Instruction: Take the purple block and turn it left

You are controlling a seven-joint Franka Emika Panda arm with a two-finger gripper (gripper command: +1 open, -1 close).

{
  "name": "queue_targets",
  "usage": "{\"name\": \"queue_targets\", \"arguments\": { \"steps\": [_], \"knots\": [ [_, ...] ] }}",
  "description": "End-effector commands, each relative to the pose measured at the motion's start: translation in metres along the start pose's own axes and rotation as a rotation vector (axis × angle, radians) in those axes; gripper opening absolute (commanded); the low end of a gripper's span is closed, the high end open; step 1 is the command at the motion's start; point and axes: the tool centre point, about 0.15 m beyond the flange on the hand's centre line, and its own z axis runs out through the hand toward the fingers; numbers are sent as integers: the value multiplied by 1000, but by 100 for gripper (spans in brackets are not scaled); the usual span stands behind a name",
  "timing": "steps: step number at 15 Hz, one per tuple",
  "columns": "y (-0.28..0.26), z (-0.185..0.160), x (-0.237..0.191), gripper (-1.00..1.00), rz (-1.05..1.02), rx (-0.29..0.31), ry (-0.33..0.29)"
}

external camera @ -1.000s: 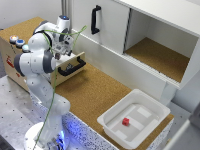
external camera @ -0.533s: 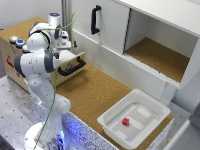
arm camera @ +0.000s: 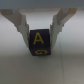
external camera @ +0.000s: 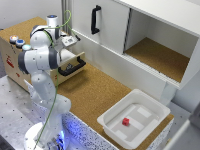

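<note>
The purple block (arm camera: pixel 39 44) carries yellow letters and is held well above a pale surface. My gripper (arm camera: pixel 39 42) is shut on it, with one white finger (arm camera: pixel 22 25) pressed against each side. In the exterior view the arm (external camera: pixel 42 57) reaches over the wooden box at that view's left. Its hand (external camera: pixel 66 41) hangs above the open drawer (external camera: pixel 70 66). The block itself is hidden there behind the hand.
The wooden box (external camera: pixel 11 57) has coloured buttons (external camera: pixel 16 40) on top, and the drawer has a black handle. A white cabinet (external camera: pixel 150 35) with a black handle (external camera: pixel 95 20) and an open compartment stands behind. A white tray (external camera: pixel 107 122) holding a small red block (external camera: pixel 126 121) sits at the front right.
The hand has turned over the box. The tray and cabinet are unchanged.
</note>
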Motion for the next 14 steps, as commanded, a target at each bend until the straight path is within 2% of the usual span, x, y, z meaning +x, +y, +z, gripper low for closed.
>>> {"name": "queue_targets", "arguments": {
  "steps": [1,4,14],
  "knots": [
    [3,-66,-17,100,-97,98,33],
    [-16,-93,-20,100,-118,134,3],
    [-16,-93,-20,100,-118,134,3]
  ]
}}
